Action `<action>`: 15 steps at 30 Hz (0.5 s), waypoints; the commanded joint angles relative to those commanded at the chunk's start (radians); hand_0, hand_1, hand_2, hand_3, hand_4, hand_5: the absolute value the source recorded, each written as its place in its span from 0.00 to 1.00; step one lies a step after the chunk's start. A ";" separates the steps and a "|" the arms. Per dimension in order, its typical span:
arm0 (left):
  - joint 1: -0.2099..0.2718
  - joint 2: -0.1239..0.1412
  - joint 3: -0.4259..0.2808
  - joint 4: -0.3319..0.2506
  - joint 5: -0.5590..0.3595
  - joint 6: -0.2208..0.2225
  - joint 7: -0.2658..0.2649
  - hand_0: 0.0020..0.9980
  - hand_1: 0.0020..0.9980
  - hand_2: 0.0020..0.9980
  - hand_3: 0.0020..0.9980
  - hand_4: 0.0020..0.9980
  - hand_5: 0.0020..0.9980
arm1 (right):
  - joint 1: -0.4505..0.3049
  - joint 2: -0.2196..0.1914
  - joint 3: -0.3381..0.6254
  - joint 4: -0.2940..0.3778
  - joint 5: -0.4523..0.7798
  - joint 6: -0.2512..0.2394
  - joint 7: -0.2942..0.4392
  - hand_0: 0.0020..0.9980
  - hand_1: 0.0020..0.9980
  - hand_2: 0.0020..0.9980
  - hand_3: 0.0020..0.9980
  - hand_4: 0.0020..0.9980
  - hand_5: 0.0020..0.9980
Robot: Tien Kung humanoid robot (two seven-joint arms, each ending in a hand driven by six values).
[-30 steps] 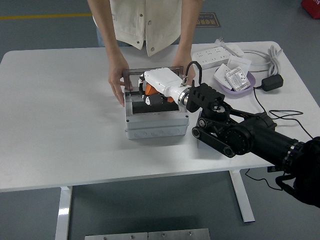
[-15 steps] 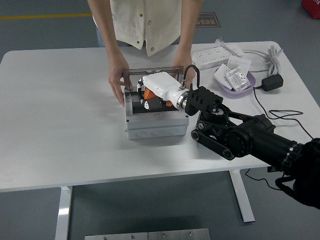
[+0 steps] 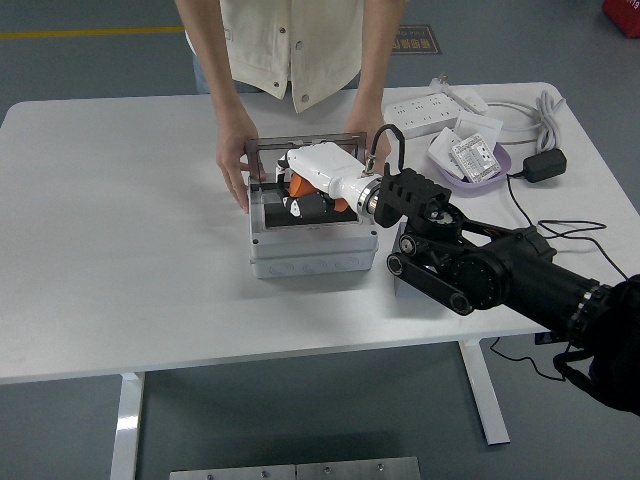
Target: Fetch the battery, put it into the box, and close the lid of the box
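Battery (image 3: 312, 207) lies dark and lengthwise across the open box (image 3: 312, 250), directly under my right hand (image 3: 315, 172). I can't tell whether its fingers grip it. A person's hands steady the box.

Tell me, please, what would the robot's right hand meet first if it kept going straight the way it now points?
Probably the box's interior. The right hand points left and slightly down over the open box, so its fingertips would likely meet the black inside. Beyond that is the person's hand at the far-left corner. Depth is unclear.
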 joint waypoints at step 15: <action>-0.004 0.000 0.016 0.000 -0.019 0.001 -0.002 0.63 0.76 0.66 0.47 0.08 0.00 | -0.003 -0.003 0.010 0.008 0.007 0.006 0.002 0.27 0.36 0.41 0.54 0.75 0.30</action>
